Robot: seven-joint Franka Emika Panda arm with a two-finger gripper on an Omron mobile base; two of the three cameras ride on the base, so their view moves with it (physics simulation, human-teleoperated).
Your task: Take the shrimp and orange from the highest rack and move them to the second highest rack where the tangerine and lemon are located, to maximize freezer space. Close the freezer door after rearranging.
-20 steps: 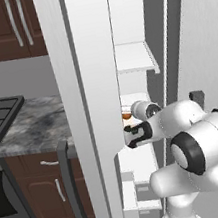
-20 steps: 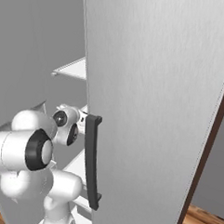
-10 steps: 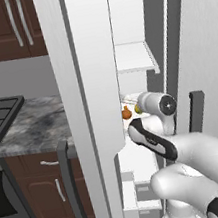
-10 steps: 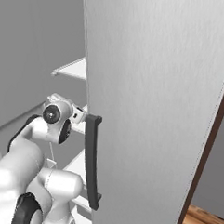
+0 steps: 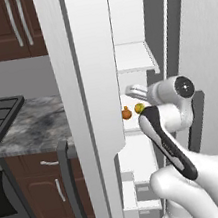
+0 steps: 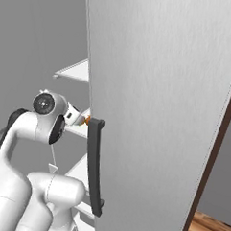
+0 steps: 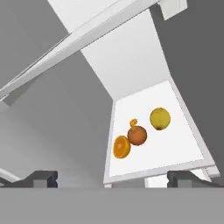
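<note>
Now, pincer (image 7: 112, 177): released, jaws wide, holding nothing.
Rack (image 7: 183, 111): carries orange (image 7: 122, 147), tangerine (image 7: 137, 136), lemon (image 7: 160, 119) (shrimp (image 7: 133, 122) curls just behind the tangerine).
Freezer door (image 6: 156, 105): stands open.

The freezer door (image 5: 98, 108) is hiding the left part of the rack (image 5: 134, 127) in the left base view, and the shrimp (image 7: 133, 122) is peeking out, half hidden behind a fruit (image 7: 137, 135).

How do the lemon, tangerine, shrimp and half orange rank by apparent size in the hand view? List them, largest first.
1. Lemon
2. Tangerine and half orange: too alike to rank
3. Shrimp, mostly hidden behind the tangerine
</note>
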